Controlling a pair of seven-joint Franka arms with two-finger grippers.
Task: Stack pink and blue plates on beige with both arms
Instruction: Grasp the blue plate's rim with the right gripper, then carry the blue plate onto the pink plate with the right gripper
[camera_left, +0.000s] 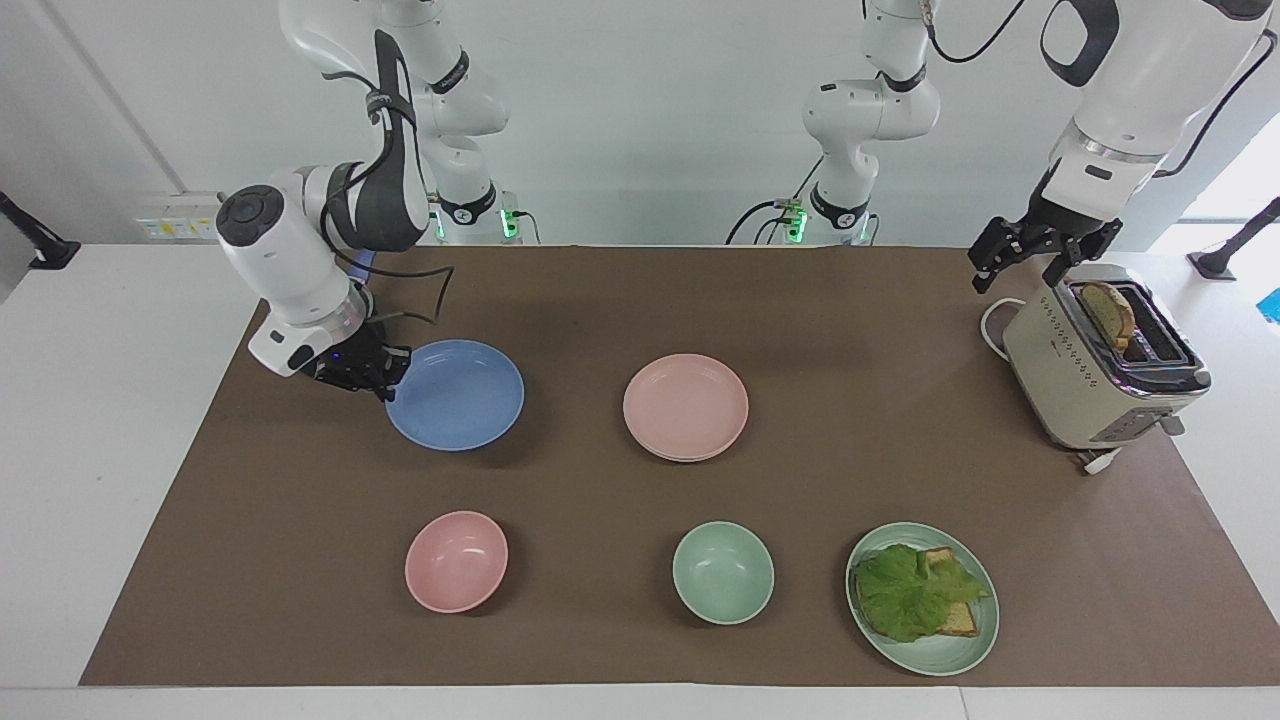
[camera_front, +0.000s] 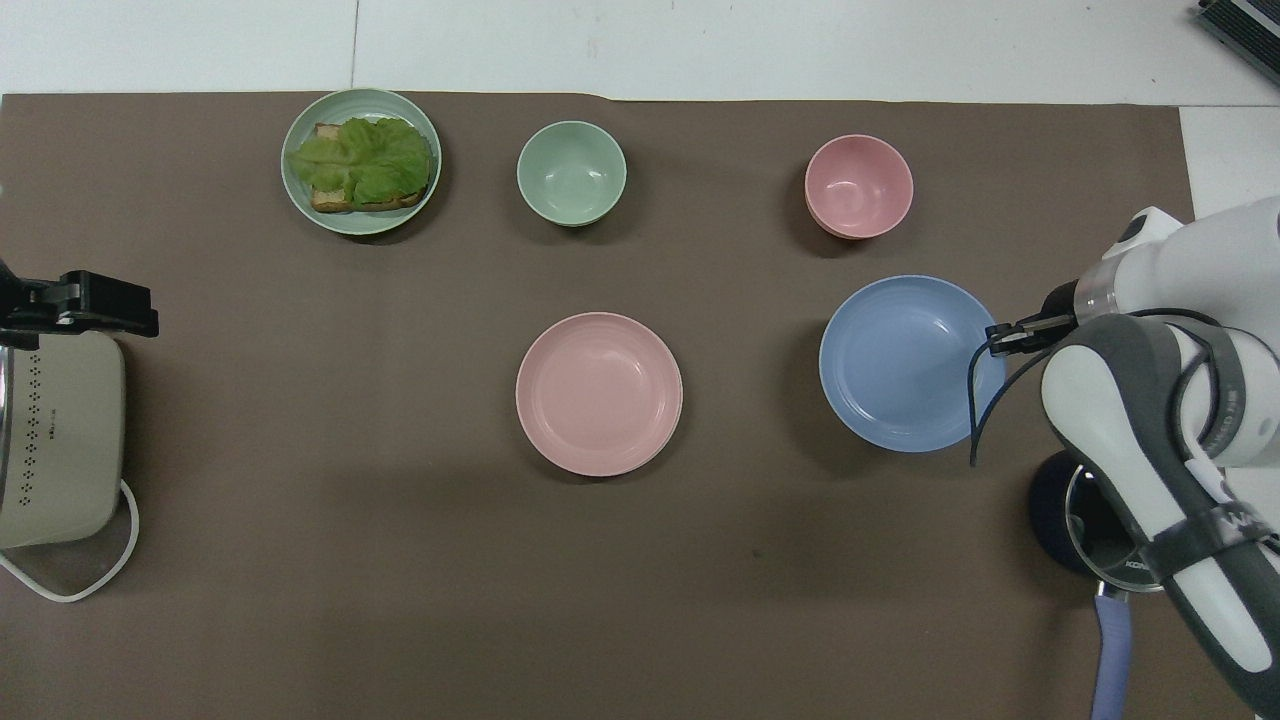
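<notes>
My glossy white plastic right arm (camera_left: 290, 260) ends in a matt black tool (camera_left: 372, 378) pinched on the round, matt, smooth periwinkle-blue plate (camera_left: 455, 395). The round pale-pink plate (camera_left: 686, 406) looks equally matt. Both stand over a dull brown paper-like sheet (camera_left: 640, 300) covering the smooth white bench (camera_left: 100, 400).

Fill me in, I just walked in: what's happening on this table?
The right hand is shut on the rim of the blue plate, which it holds lifted off the brown mat. The pink plate sits mid-table on another plate whose edge just shows beneath it. The left hand waits open over the toaster. The pink bowl, green bowl and lettuce plate lie untouched.
</notes>
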